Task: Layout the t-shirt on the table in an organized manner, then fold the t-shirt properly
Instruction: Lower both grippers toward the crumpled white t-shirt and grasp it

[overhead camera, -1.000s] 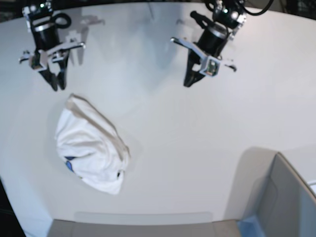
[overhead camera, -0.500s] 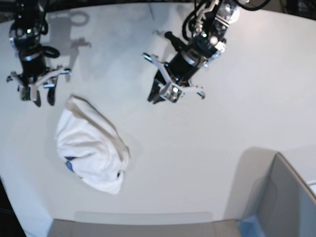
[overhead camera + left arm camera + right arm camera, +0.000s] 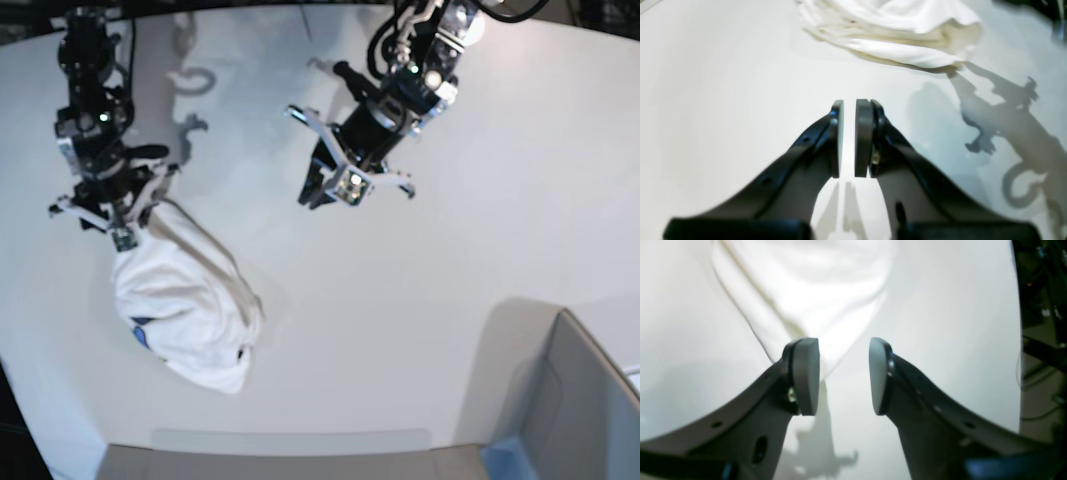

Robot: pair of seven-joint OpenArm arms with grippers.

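Note:
The white t-shirt [image 3: 185,300] lies crumpled in a heap on the left of the white table [image 3: 450,280], with a bit of blue print showing at its lower left edge. My right gripper [image 3: 132,218] hovers over the heap's top end. In the right wrist view that gripper [image 3: 843,373] is open, with the shirt's pointed fold [image 3: 806,290] just ahead of its pads and nothing pinched. My left gripper [image 3: 313,193] hangs over bare table to the right of the shirt. Its pads [image 3: 862,133] stand a narrow gap apart with nothing between them, and the t-shirt [image 3: 893,33] lies ahead.
A grey bin [image 3: 580,400] with a blue corner stands at the lower right. Beyond the table's edge is dark clutter with cables [image 3: 1040,306]. Arm shadows fall on the tabletop [image 3: 1000,110].
My right arm has come down over the shirt's top end and its jaws have widened. My left arm swung left toward the shirt, parted its jaws slightly, then held still.

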